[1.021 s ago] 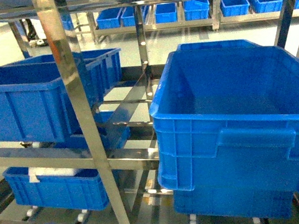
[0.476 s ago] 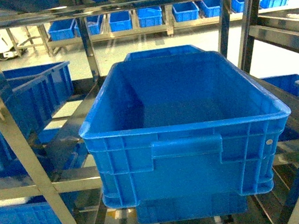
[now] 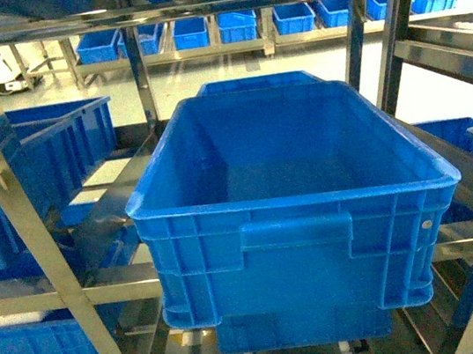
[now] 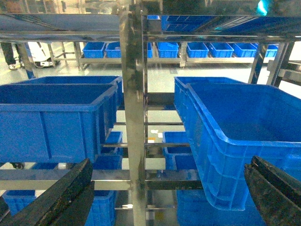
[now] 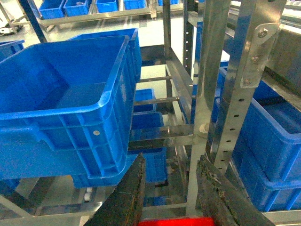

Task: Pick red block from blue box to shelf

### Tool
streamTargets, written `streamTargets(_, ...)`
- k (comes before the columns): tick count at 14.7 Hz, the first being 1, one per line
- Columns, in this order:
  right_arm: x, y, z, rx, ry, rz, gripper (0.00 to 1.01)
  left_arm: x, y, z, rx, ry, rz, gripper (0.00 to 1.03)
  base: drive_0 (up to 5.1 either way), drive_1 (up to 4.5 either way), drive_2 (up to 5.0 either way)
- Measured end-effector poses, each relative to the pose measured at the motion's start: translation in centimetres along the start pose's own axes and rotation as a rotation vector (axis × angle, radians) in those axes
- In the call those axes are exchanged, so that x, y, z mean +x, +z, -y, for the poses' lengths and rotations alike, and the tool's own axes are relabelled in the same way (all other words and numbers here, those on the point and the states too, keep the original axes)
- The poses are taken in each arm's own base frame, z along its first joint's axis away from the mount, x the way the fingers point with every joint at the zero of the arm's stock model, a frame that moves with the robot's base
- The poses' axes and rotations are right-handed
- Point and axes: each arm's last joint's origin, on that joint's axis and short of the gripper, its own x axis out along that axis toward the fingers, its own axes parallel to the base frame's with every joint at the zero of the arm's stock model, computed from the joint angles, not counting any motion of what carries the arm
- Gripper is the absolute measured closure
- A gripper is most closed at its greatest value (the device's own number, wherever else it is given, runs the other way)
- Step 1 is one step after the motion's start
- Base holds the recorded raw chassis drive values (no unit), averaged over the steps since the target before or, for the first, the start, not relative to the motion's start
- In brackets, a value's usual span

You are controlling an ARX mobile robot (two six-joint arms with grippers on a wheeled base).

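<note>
Your right gripper [image 5: 171, 162] hangs in front of the shelf [image 5: 207, 70], jaws drawn narrow. A strip of red shows between them at the bottom edge of the wrist view. That looks like the red block [image 5: 176, 221], pinched low near the finger roots, though only a sliver is visible. The left gripper [image 4: 170, 165] is spread wide with nothing between its fingers. Blue boxes are in every view.

Watch that upright post. It stands just ahead of the right fingers, so a straight push forward could knock the block loose or jam a fingertip against steel. The big blue crate [image 3: 290, 178] fills the tier in front of you, and bare shelf surface is scarce beside it. Release over the open rails between crate and post and the block probably drops through to the lower tier. You also see so little of the grip that a slip would be hard to catch early.
</note>
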Motion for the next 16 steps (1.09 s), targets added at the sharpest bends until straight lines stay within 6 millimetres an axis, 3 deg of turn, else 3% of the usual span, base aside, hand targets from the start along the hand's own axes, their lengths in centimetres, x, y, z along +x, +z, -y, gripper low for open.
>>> streamTargets(14, 0.0, 0.0, 0.0, 0.0, 0.0, 0.0, 0.74, 0.0, 0.0, 0.0, 0.0, 0.0, 0.0, 0.05, 0.0, 0.0, 0.0)
streamTargets(16, 0.0, -0.02, 0.0, 0.0, 0.0, -0.002, 0.74, 0.0, 0.01, 0.0, 0.0, 0.0, 0.001, 0.05, 0.1, 4.22, -4.1)
